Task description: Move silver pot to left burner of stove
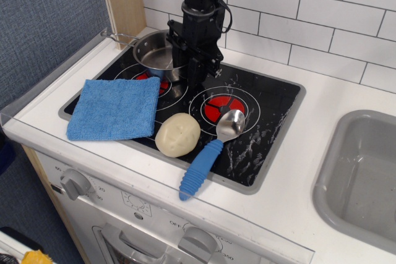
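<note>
Silver pot (158,54) gripped at its right rim by the hand (195,68), fingers apparently pinched on the rim, though the contact itself sits behind the dark fingers and is hard to confirm; pot at the back-left corner of the stove (279,129), over the far edge of the left burner (162,85) rather than centred on its rings, wire handle pointing left toward the wooden post (124,1); resting on the glass or just lifted, not clear from this angle. Task judged nearly done: pot already at the left burner, with release and perhaps a small shift toward the red centre left to do; front of that burner partly covered by the blue cloth (114,108). Pot interior bare, only reflections showing; grey sink (362,171) at right likewise without contents. Pale potato (177,134) and blue-handled spoon (210,149) lying near the right burner (224,107), well apart from the pot.
</note>
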`<state>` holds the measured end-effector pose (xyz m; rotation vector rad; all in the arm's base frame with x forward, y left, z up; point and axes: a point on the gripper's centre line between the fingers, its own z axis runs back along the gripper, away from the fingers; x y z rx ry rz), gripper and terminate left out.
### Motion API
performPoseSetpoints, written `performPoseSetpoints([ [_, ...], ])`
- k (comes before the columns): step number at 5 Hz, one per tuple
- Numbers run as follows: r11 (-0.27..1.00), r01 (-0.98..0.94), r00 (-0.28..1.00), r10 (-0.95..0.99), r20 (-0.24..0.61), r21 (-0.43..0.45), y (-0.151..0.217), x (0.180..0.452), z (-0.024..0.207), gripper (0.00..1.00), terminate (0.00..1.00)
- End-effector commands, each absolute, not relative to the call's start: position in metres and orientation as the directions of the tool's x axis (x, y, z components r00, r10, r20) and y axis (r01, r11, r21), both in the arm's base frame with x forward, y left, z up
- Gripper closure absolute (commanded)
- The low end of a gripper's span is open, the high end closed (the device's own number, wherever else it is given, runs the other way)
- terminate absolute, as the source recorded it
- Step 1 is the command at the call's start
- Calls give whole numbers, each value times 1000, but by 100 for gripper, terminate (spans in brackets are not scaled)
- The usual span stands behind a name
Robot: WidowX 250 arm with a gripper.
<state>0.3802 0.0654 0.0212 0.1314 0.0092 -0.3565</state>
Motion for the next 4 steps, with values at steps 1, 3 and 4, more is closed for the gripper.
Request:
performPoseSetpoints([
  [1, 954, 232, 955, -260, 141, 187, 68, 363, 102, 0, 0],
  [3, 971, 205, 970, -218, 106, 119, 68, 357, 104, 0, 0],
  [4, 971, 205, 970, -218, 106, 119, 68, 357, 104, 0, 0],
])
